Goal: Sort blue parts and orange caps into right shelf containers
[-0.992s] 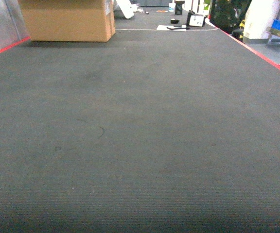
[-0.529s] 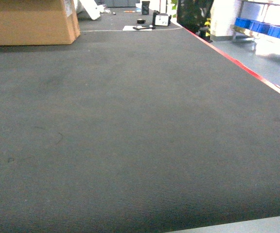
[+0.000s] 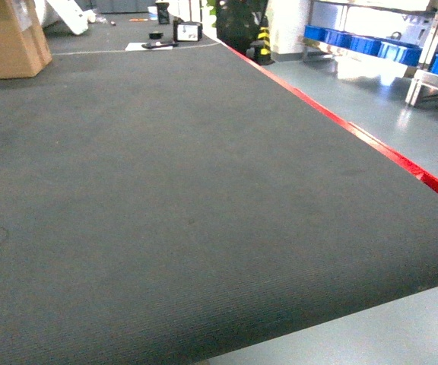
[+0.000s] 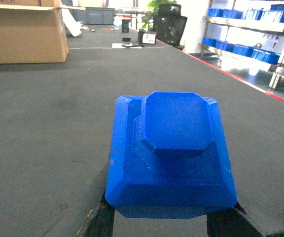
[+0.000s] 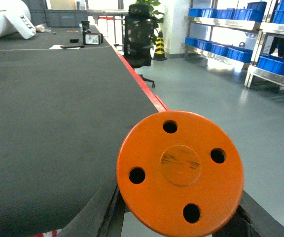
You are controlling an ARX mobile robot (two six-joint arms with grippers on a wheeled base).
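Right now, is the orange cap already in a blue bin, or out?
Out. The orange cap sits at the right tool, over the floor; the blue bins stand far off on shelves.

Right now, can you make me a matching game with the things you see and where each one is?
Things:
1. chunky blue plastic part
2. round orange cap with four holes
3. glossy blue plastic crates
4. brown cardboard box

Places:
A. on the metal shelves far right
B. at the left wrist camera
C. back left on the dark mat
D. at the right wrist camera

Pairs: 1-B, 2-D, 3-A, 4-C
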